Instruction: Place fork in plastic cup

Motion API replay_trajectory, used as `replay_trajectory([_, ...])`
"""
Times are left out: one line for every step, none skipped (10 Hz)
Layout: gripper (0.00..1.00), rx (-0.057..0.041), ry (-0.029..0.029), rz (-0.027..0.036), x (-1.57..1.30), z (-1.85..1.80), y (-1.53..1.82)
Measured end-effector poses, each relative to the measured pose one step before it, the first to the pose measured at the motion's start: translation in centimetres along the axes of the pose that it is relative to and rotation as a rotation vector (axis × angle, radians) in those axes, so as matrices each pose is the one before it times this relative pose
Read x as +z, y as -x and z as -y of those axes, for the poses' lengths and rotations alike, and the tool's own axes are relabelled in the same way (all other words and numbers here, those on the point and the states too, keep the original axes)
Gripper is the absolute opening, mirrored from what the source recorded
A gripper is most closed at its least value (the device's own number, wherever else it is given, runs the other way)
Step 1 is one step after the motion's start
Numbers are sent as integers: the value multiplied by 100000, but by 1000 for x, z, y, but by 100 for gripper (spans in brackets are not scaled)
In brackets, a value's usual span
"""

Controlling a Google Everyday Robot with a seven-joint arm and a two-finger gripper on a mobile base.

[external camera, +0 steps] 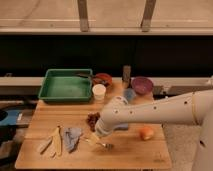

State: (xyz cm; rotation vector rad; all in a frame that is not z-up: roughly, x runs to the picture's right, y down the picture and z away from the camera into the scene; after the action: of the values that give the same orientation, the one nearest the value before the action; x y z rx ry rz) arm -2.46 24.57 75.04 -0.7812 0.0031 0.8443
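So the gripper (96,136) hangs low over the front of the wooden table (45,117), claw spread wide; the fork (103,144) lies flat right under it. Plastic cup (129,94) stands further back, just beside the purple bowl (142,85).

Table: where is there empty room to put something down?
Bare wood lies between the green tray and the pale utensils, and at the front right corner below the orange. It is crowded at the back by the white cup, plastic cup and purple bowl, and mid-front where the claw hangs by the fork.
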Motion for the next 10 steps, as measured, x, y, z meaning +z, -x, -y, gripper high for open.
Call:
replay_trajectory([80, 11, 46, 17, -12, 27, 22])
replay_trajectory([80, 5, 637, -1104, 395, -115, -217])
replay_trajectory([80, 16, 58, -660, 434, 24, -297])
replay_trajectory([80, 324, -39, -642, 299, 46, -351])
replay_trajectory([80, 406, -255, -527, 86, -4, -315])
replay_trajectory([80, 55, -477, -222, 71, -22, -215])
replay_trajectory([80, 365, -548, -341, 141, -69, -278])
replay_trajectory([80, 289, -871, -538, 192, -21, -277])
replay_trajectory([80, -204, -1017, -741, 304, -154, -19])
replay_trajectory([80, -587, -710, -843, 357, -207, 114])
